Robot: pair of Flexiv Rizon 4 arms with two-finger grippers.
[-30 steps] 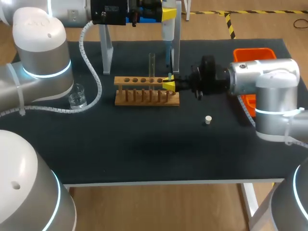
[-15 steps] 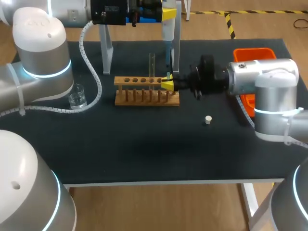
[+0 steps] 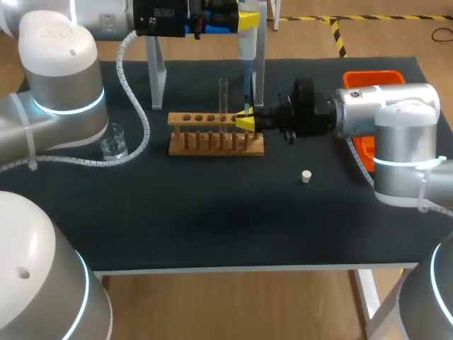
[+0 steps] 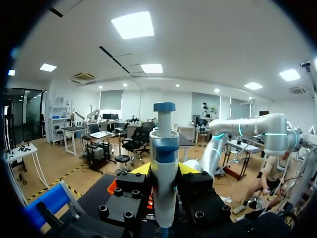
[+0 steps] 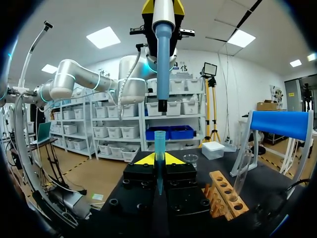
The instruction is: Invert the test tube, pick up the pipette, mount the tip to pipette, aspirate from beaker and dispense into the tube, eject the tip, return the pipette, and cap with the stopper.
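The left hand (image 3: 244, 20) is clamped on the white-and-blue pipette (image 3: 247, 49). It holds the pipette vertical, nozzle down, high over the black worktop (image 3: 212, 212), so a tip can be pushed on from below. Directly under the nozzle, the right hand (image 5: 159, 159) is closed on the translucent teal pipette tip (image 5: 159, 144), open end up. Nozzle and tip are lined up on one axis but apart, so mounting looks to be the step in hand. The clear glass test tube (image 3: 223, 95) stands upright in the wooden tube rack (image 3: 212, 138) just beside the right hand, ready to receive liquid. The small glass beaker (image 3: 113, 142) sits by the left arm, and the small white stopper (image 3: 306, 176) lies apart on the worktop, presumably for the final capping.
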